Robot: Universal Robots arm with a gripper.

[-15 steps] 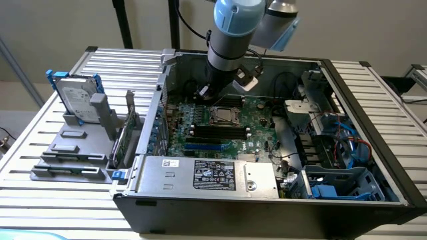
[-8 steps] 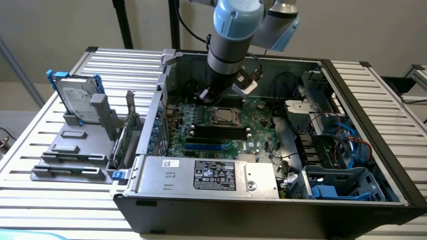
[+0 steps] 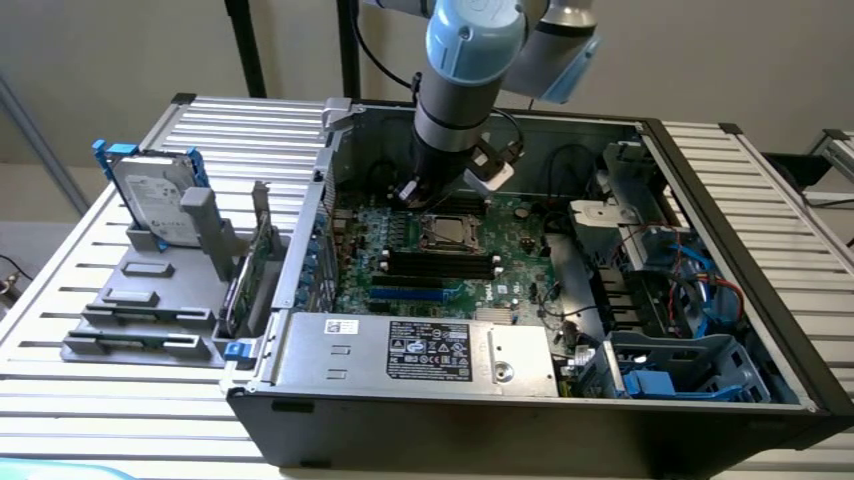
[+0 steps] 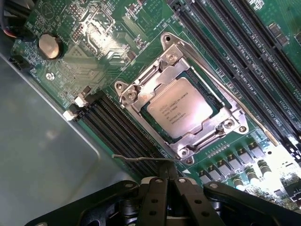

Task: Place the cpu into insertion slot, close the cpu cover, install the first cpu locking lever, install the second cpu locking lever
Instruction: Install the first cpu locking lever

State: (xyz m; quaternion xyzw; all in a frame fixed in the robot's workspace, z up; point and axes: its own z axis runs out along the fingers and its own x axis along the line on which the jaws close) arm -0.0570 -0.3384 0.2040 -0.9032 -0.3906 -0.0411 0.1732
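The cpu [image 4: 181, 107] lies flat in the insertion slot [image 3: 447, 232] on the green motherboard, silvery face up. The cpu cover [image 4: 149, 87] is down over it, framing the chip through its window. One thin wire locking lever [image 4: 141, 159] runs beside the socket, and its bent part lies right at my fingertips. A second locking lever [image 4: 249, 117] runs along the opposite side of the socket and ends in a hooked tip. My gripper [image 4: 168, 172] is shut, its black fingers pressed together, just beside the socket [image 3: 416, 198].
Long black memory slots [image 4: 117, 127] flank the socket on both sides. A coin battery [image 4: 50, 45] sits nearby, and the grey case wall [image 4: 42, 155] is close to the gripper. In the exterior view, a power supply [image 3: 414, 350] fills the case front and a hard drive [image 3: 154, 200] stands outside.
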